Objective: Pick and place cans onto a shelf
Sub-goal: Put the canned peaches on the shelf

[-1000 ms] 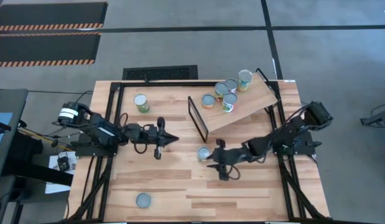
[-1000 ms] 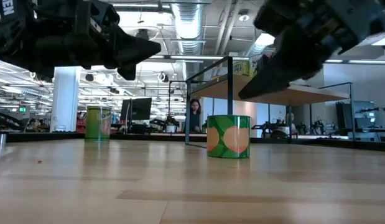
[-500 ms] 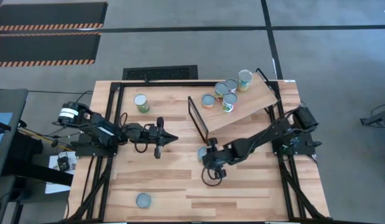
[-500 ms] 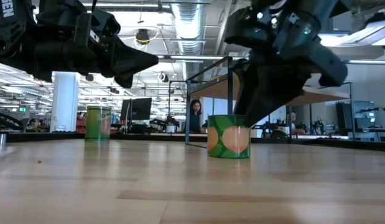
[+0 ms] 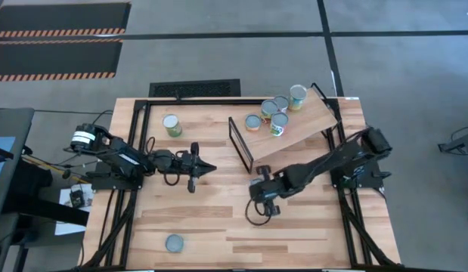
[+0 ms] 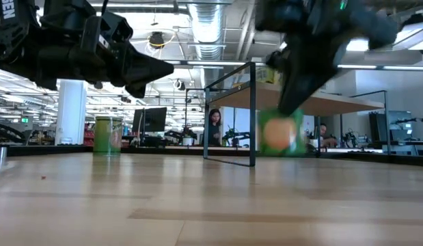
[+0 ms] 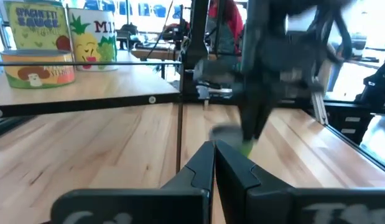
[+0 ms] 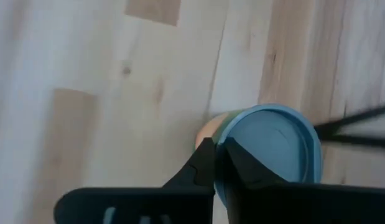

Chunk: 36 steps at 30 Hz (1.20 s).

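A green can with orange spots hangs blurred above the table, and my right gripper is shut on it near the table's middle. Its grey top shows in the right wrist view. The shelf, a light board with a black frame, stands tilted at the far right and carries several cans. Two more cans stand on the tabletop, one far left and one near the front edge. My left gripper hovers shut and empty left of the shelf. My right gripper pinches the can's top rim between its two fingers, at one side of the lid. The fingers come from above, pointing down. The can hangs below them, clear of the table, with part of its green and orange side showing.
The shelf's black frame post stands close beside the lifted can. Black rails run along the table's left and right edges. Bare tabletop lies toward the front. People and desks show in the room beyond the table.
My right gripper has come down onto the green can, shut on its top and raised it. The can, which stood on the table, is now lifted clear and has moved toward the right. My left gripper has kept still.
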### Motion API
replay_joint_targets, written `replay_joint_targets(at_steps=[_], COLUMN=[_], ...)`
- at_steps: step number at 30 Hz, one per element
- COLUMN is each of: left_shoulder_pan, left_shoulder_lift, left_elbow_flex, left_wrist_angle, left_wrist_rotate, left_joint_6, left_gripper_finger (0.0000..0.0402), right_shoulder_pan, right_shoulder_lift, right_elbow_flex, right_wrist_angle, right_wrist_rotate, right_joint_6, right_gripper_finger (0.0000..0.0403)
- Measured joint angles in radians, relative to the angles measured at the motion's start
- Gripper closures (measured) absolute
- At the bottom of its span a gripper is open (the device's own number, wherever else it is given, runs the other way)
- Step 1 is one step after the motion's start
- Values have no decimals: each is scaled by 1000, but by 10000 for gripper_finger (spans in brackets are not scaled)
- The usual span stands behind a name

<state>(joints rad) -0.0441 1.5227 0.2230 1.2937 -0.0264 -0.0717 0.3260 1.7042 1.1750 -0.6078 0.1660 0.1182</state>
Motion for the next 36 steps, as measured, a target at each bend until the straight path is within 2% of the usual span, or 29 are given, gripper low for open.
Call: replay_joint_targets(at_steps=[2,7,11,15,18,22,27,31,36], left_shoulder_pan=[0,0,0,0,0,0,0,0,0], left_shoulder_lift=[0,0,0,0,0,0,0,0,0], left_elbow_flex=[0,0,0,0,1,1,1,1,1], left_wrist_angle=[-12,-18,-19,-18,-17,-16,-16,-16,-19], left_wrist_rotate=[0,-4,-14,-15,-16,-20,-20,-24,-25], left_joint_6=[-3,-4,-4,-4,-4,-4,-4,-4,-4], left_gripper_finger=[400,400,400,400,400,400,400,400,400], right_shoulder_pan=[2,20,10,-77,-200,-381,-578,-662,-712], right_shoulder_lift=[-59,-253,-406,-519,-564,-599,-591,-559,-519], right_elbow_flex=[1,2,2,2,2,2,2,2,2], right_wrist_angle=[-39,-187,-347,-512,-571,-570,-538,-485,-482], right_wrist_rotate=[-39,-30,65,170,194,191,98,41,37], right_joint_6=[65,251,373,420,357,184,-69,-208,-277], right_gripper_finger=[375,386,373,367,377,381,374,376,373])
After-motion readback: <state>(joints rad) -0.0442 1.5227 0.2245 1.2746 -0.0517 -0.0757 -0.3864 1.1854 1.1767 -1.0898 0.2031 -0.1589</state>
